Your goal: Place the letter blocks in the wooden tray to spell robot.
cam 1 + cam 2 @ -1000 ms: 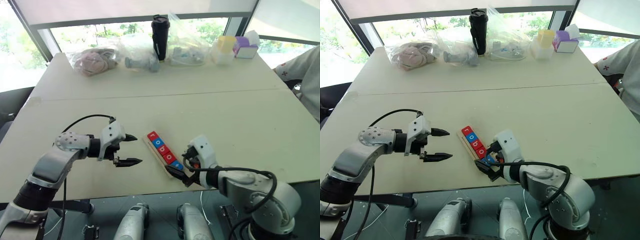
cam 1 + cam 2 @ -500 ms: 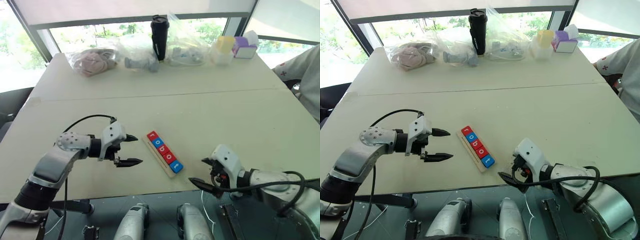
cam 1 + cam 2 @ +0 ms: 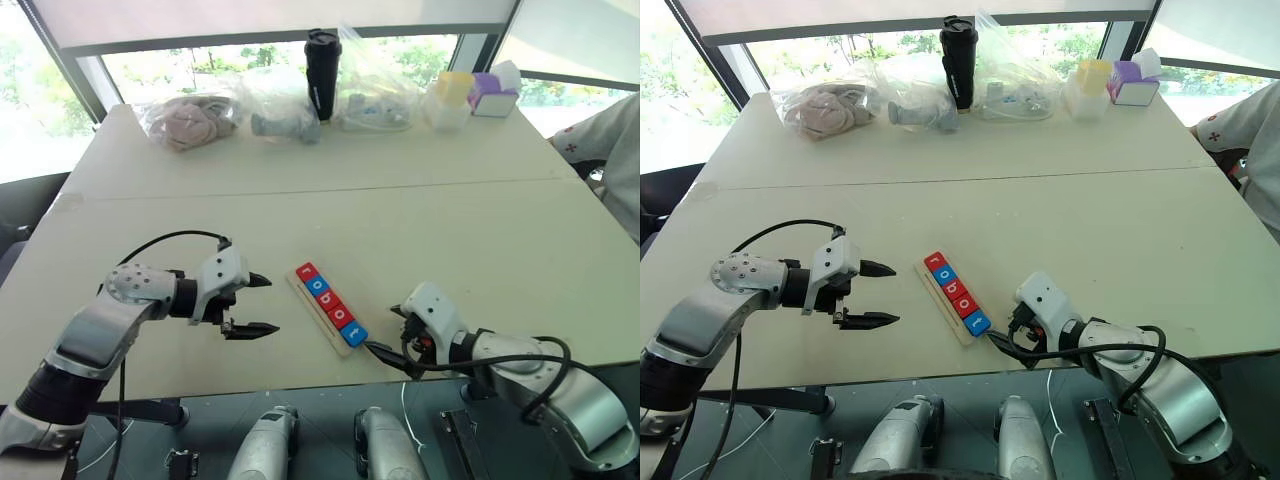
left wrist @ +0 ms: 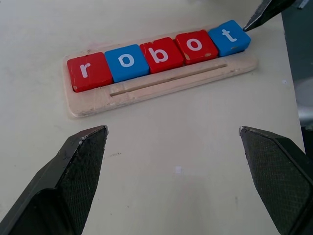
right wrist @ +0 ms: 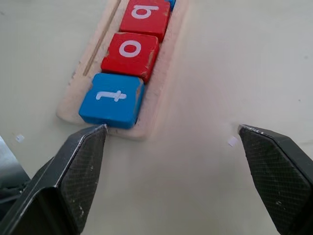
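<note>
Daylight pours in from the windows point(image 3: 200, 70) across the top of the head views, where the outdoor greenery is washed out, brightest at upper left. The table point(image 3: 400, 220) is evenly lit and pale, with soft, faint shadows under the arms. The head views are sharp, with straight lines bowing a little toward the edges. In the wrist views the blocks point(image 4: 159, 51) are crisp, while the near fingers point(image 5: 73, 176) look slightly soft.

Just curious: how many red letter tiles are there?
3, all in the wooden tray: the r at one end, the b in the middle, the second o beside the blue t.
</note>
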Available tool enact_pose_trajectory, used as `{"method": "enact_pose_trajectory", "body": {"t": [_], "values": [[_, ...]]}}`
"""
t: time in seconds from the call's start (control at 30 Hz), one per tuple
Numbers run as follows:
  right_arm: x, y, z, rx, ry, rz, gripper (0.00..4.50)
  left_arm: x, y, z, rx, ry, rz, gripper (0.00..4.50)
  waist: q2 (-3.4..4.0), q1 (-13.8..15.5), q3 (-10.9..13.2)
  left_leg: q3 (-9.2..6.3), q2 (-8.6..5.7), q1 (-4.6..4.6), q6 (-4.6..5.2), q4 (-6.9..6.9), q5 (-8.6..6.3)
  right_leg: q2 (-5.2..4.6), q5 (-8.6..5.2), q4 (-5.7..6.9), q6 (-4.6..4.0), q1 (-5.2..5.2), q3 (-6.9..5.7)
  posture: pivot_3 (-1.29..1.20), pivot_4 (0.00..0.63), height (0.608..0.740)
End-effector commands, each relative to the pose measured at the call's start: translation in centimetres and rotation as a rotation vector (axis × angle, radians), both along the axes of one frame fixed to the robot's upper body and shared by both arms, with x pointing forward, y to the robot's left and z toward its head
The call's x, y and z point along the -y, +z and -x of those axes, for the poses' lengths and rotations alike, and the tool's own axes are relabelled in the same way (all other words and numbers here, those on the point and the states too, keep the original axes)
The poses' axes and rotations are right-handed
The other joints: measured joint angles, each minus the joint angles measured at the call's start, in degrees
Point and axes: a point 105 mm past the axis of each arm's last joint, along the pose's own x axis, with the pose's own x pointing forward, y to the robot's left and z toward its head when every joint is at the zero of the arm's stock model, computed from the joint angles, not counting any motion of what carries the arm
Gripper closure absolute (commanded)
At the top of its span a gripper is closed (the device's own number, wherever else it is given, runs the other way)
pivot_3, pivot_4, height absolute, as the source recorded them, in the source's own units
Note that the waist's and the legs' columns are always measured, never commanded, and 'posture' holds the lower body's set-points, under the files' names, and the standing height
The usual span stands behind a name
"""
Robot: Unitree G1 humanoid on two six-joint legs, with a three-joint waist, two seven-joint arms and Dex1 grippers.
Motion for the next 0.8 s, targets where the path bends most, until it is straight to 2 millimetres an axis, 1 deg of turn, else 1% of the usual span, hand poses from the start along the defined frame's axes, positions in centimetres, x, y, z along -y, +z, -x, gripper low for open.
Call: {"method": "enact_pose_trajectory", "body": {"t": [0.03, 0.3, 0.37, 0.43, 0.5, 0.63, 0.7, 0.8], "values": [[-0.8, 0.7, -0.4, 0.049, 0.017, -0.017, 0.08, 0.0, 0.7, 0.1, 0.031, -0.006, -0.007, 0.0, 0.0, 0.0, 0.0, 0.0, 0.0, 0.0, 0.0, 0.0, 0.0, 0.0, 0.0, 0.0, 0.0, 0.0, 0.0, 0.0, 0.15, 0.74], [-1.1, 0.8, -0.7, 0.061, 0.023, -0.019, 0.08, 0.0, 0.7, 0.1, 0.032, 0.001, -0.006, 0.0, 0.0, 0.0, 0.0, 0.0, -0.01, 0.0, 0.02, 0.0, 0.01, 0.02, 0.01, 0.01, 0.0, 0.0, -0.01, 0.0, 0.15, 0.74], [-0.7, 0.8, -0.5, 0.058, 0.027, -0.006, 0.08, -0.1, 0.7, 0.1, 0.03, 0.004, -0.005, 0.0, 0.0, 0.0, 0.0, 0.0, -0.01, 0.0, 0.02, 0.0, 0.01, 0.02, 0.01, 0.03, 0.0, 0.0, -0.01, 0.0, 0.15, 0.74], [0.2, 1.5, -0.1, 0.063, 0.031, 0.001, 0.08, -0.3, 0.7, 0.2, 0.014, 0.008, 0.002, 0.0, 0.0, 0.2, 0.0, 0.0, -0.01, 0.0, 0.02, 0.01, 0.01, 0.02, 0.01, 0.03, 0.0, 0.0, -0.01, 0.0, 0.15, 0.74], [0.9, 2.8, 0.1, 0.085, 0.049, -0.018, 0.08, -0.5, 0.9, 0.2, 0.001, 0.014, 0.022, 0.0, 0.0, 0.3, 0.0, 0.0, -0.02, 0.0, 0.02, 0.01, 0.01, 0.02, 0.0, 0.03, 0.0, 0.0, -0.01, 0.0, 0.15, 0.74], [2.5, 5.1, 0.0, 0.139, 0.041, -0.049, 0.08, -1.7, 1.5, -0.1, 0.016, 0.052, 0.024, 0.0, 0.0, 0.6, 0.0, 0.01, 0.01, 0.02, 0.02, 0.04, 0.01, 0.05, 0.01, 0.08, 0.01, 0.0, -0.01, 0.0, 0.15, 0.74], [2.8, 5.5, 0.5, 0.125, 0.062, -0.074, 0.08, -2.6, 1.7, 0.0, 0.012, 0.077, 0.027, 0.0, 0.0, 0.8, 0.0, 0.0, 0.04, 0.04, 0.02, 0.04, 0.02, 0.06, 0.01, 0.1, 0.01, 0.01, -0.01, 0.0, 0.15, 0.74], [3.5, 5.2, 1.5, 0.085, 0.079, -0.073, 0.08, -3.9, 1.5, 0.5, 0.008, 0.114, 0.038, 0.0, 0.0, 1.1, 0.0, 0.01, 0.04, 0.06, 0.02, 0.0, 0.01, 0.05, 0.0, 0.09, 0.0, 0.01, -0.01, 0.0, 0.15, 0.74]]}}
